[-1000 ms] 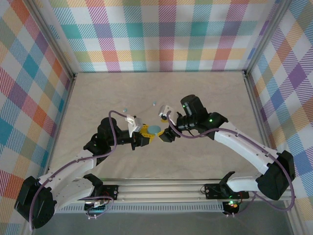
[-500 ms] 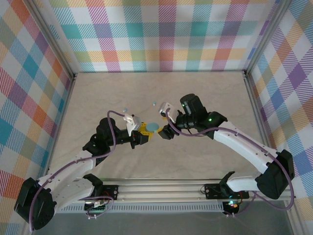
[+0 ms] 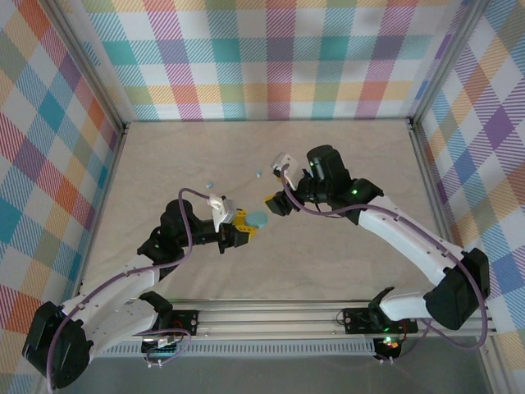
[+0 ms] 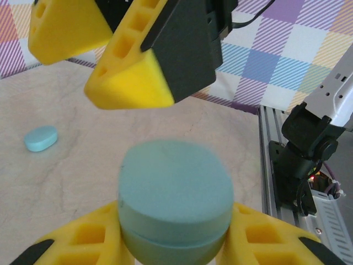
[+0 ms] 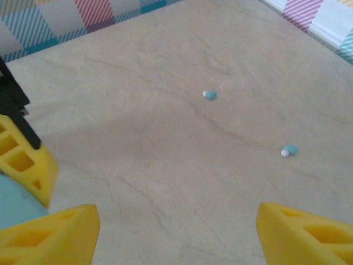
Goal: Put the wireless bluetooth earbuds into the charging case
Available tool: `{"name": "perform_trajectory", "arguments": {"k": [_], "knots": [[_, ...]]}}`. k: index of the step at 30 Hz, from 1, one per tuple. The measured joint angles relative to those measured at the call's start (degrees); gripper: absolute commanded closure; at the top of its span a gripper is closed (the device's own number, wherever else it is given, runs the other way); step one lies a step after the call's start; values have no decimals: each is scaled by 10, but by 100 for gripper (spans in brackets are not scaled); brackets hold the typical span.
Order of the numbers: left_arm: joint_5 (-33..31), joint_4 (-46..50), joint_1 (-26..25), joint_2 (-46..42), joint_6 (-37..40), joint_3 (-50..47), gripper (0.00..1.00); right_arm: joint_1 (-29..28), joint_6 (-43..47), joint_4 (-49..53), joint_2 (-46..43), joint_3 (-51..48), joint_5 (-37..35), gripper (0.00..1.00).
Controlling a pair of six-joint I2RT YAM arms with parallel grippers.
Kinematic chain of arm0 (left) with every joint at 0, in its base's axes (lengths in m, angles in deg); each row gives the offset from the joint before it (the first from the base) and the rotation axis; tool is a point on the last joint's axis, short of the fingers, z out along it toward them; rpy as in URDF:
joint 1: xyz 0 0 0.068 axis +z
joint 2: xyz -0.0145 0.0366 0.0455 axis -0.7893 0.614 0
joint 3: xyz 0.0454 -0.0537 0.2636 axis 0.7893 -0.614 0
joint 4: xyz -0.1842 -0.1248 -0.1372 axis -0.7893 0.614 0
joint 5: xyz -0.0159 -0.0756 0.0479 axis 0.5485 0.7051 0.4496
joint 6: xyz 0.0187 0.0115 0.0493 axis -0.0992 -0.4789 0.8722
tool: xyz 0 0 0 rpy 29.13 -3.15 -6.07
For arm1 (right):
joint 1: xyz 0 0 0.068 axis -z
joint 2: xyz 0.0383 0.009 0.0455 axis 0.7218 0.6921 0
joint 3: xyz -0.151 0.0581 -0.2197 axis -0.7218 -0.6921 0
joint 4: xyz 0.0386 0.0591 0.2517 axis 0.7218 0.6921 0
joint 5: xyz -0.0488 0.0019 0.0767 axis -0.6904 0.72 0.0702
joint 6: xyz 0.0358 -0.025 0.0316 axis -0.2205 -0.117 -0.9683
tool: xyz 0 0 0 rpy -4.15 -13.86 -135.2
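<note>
My left gripper [image 3: 246, 222] is clamped tight on the pale blue oval plastic charging case [image 4: 175, 193]. My right gripper [image 3: 276, 205] hangs just beside the case, its yellow fingers spread wide with nothing between them. One tiny pale blue-grey rounded earbud [image 5: 210, 94] lies on the beige marbled tabletop [image 5: 165, 165] beyond the case, and a second earbud [image 5: 288, 149] lies apart from it.

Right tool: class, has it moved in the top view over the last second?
Yes. The right tool has shifted toward the far wall, ending closer to the earbud, which has not moved.
</note>
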Motion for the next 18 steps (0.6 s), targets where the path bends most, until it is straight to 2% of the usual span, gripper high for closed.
{"name": "perform_trajectory", "arguments": {"k": [6, 9, 18], "knots": [[-7, 1, 0, -3, -12, 0, 88, 4, -17, 10, 18, 16, -4, 25], [-17, 1, 0, -5, -20, 0, 88, 4, -17, 9, 13, 13, 16, 25], [-31, 1, 0, -7, -34, -2, 88, 6, 1, -31, -94, -100, 113, 20]]}}
